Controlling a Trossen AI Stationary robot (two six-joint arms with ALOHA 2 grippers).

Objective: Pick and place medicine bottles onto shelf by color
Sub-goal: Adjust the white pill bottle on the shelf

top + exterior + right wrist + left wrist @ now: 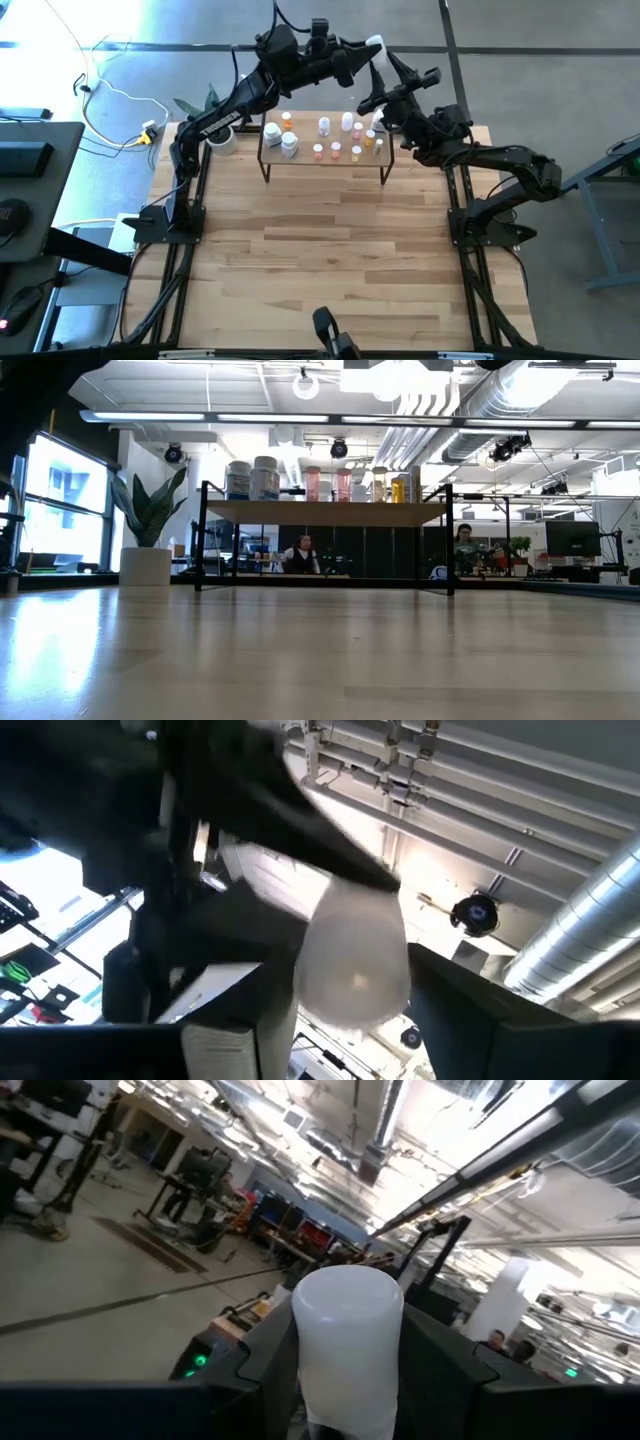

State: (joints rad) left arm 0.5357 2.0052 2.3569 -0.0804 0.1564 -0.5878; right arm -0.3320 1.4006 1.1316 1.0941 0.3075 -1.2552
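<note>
Two dark robot arms reach high behind the low light-wood shelf on thin black legs. Between them is a big white plastic bottle. The left gripper holds it tight. The right gripper is around it too. About a dozen tiny pill bottles, white, orange and pink, stand on the shelf, on the wooden table.

White bottle between dark fingers, ceiling behind.
</note>
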